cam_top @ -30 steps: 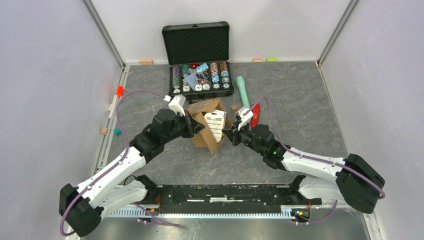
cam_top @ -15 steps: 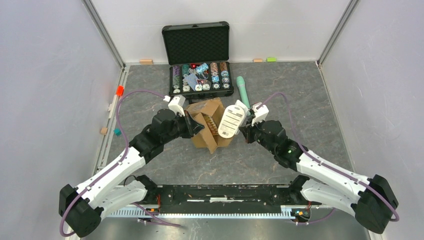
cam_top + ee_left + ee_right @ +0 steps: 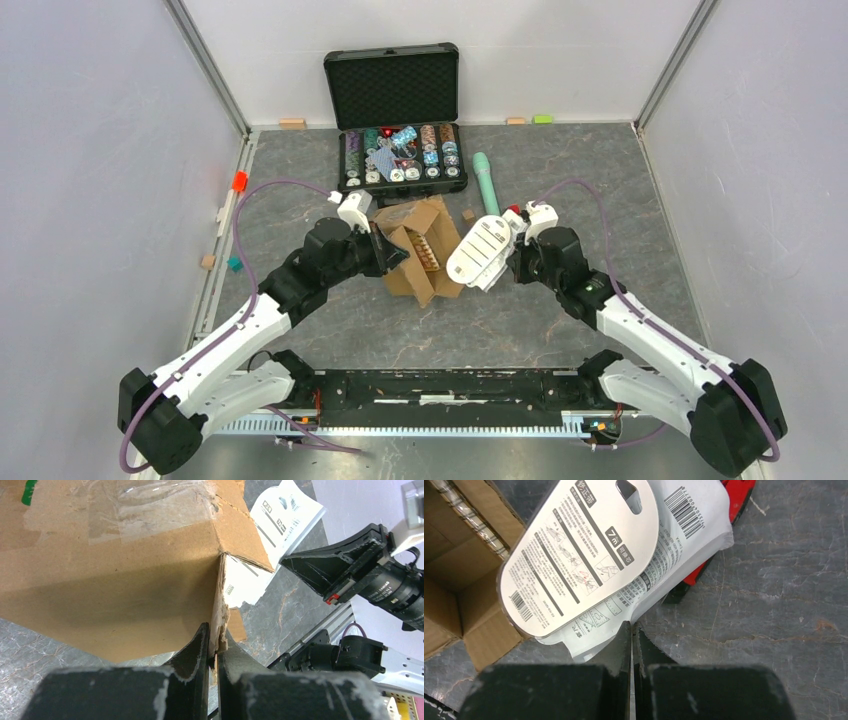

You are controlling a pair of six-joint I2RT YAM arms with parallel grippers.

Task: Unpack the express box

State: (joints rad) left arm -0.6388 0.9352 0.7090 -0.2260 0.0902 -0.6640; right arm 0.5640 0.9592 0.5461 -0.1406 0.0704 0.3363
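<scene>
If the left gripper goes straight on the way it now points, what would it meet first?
The left gripper is shut on an edge of the express box, so it would push the box itself. Beyond, probably next, are the white packet and the right gripper.

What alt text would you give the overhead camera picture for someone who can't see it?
The left gripper pinches the edge of an open brown cardboard box, while the right gripper holds a white printed packet at the box's right side. An open case of poker chips sits behind.
</scene>
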